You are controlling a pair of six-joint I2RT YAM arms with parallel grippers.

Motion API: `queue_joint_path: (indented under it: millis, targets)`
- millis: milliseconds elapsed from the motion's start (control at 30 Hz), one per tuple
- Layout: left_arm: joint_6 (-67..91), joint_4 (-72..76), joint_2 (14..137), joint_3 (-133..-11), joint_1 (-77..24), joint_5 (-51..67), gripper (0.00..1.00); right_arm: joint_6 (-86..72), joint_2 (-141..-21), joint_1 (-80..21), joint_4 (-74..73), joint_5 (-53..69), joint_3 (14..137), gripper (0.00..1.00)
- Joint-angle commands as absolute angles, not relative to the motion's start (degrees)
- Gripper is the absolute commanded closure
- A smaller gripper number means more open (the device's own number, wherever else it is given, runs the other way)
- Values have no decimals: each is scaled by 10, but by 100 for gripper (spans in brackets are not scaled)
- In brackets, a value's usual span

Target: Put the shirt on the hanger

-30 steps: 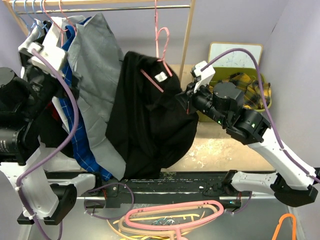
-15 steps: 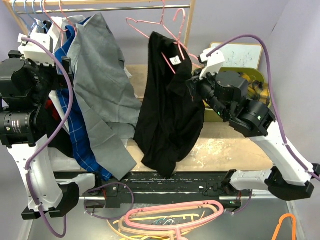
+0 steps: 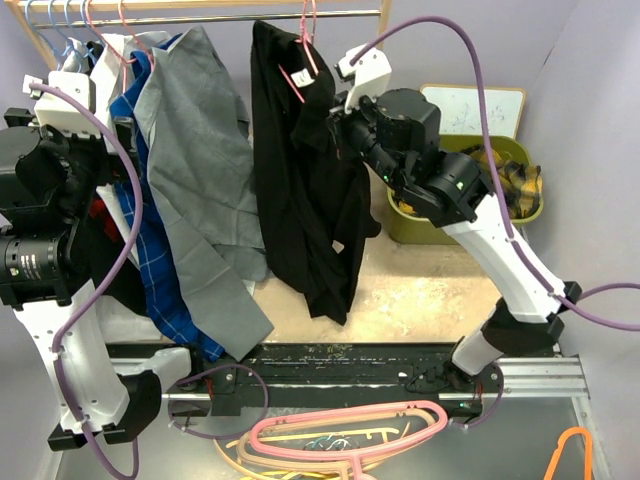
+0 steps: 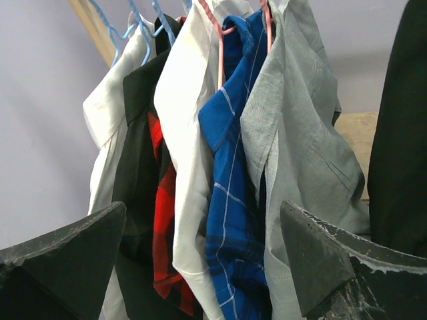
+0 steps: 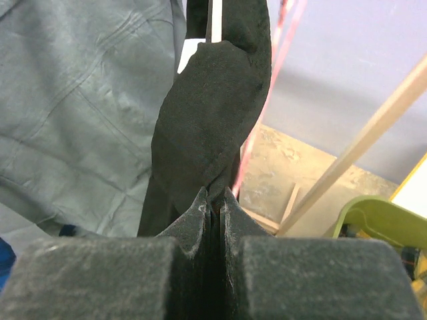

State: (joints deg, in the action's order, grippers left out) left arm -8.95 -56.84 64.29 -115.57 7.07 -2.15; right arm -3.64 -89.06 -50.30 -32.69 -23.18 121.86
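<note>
Lavender walls backed a clothes rail [image 3: 200,17] above the desk [image 3: 430,295]. The shirt [image 3: 305,190], plain black and limp, hung full length from the thin pink hanger [image 3: 298,62], whose hook reached the rail; whether it was seated there could not be told. The right claw [image 5: 213,201] was pinched tight on an upper fold of the shirt. Just left, a grey shirt [image 3: 195,150] and a blue checked shirt [image 4: 230,200] crowded the rail, the grey cloth close beside the black. The left claw [image 4: 203,207] stood wide apart, gripping nothing, facing those garments. Free rail lay to the right; a green bin [image 3: 470,215] sat on the desk's right side, past the right arm.
</note>
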Motion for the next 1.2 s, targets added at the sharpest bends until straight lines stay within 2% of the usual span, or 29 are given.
queue_joint_path:
  millis: [0, 333, 733, 1167]
  targets:
    - [-79, -544, 642, -1154, 75, -8, 1, -13, -922, -504, -269, -227, 1301, 100]
    - [-78, -543, 638, -1143, 75, 3, 1, -11, -1028, -503, -263, -227, 1398, 100]
    - [-69, -540, 630, -1129, 75, 6, 0, -28, -1118, -502, -260, -291, 1479, 100]
    - [-65, -536, 623, -1115, 76, -4, 1, -64, -1143, -502, -271, -238, 1460, 100]
